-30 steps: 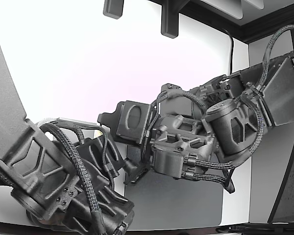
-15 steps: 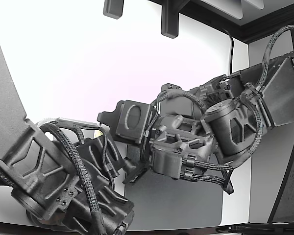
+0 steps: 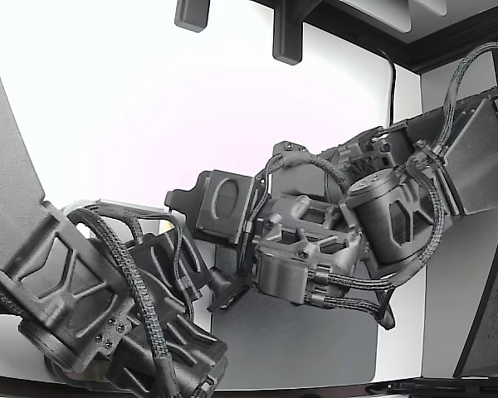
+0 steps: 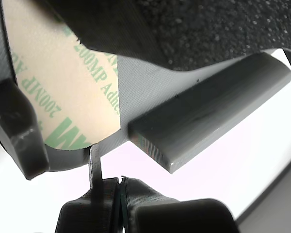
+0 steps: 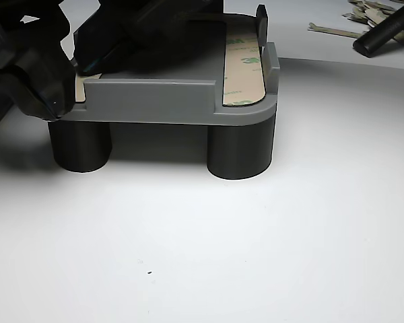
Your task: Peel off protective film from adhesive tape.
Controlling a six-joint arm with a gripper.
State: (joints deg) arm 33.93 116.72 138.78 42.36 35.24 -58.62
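Comparing the exterior view with the two earlier pictures shows very little change: the arm on the exterior view's right (image 3: pixel 373 224) has sagged a touch lower and closer toward the middle over the last second, while the arm on the exterior view's left (image 3: pixel 108 307) has not shifted. That small creep suggests the hand is settling onto its target rather than pulling anything away, so the peel itself probably has not begun. In the other view the grey fixture (image 5: pixel 155 101) stands on two dark round legs on the white table (image 5: pixel 256 256), and a strip of adhesive tape (image 5: pixel 244 70) with green print lies flat along its end nearest the upright post; a second pale strip end (image 5: pixel 81 84) shows at the opposite corner, right beside the dark hand (image 5: pixel 60 64). The wrist view shows the protective film (image 4: pixel 63 82), cream with green lettering, lying smooth with no lifted corner that I can see, next to a grey bar (image 4: pixel 208 116). The hand is closed, its fingertips together just below the film's edge in the wrist view. Spent liner scraps (image 5: pixel 337 28) lie far back on the table.
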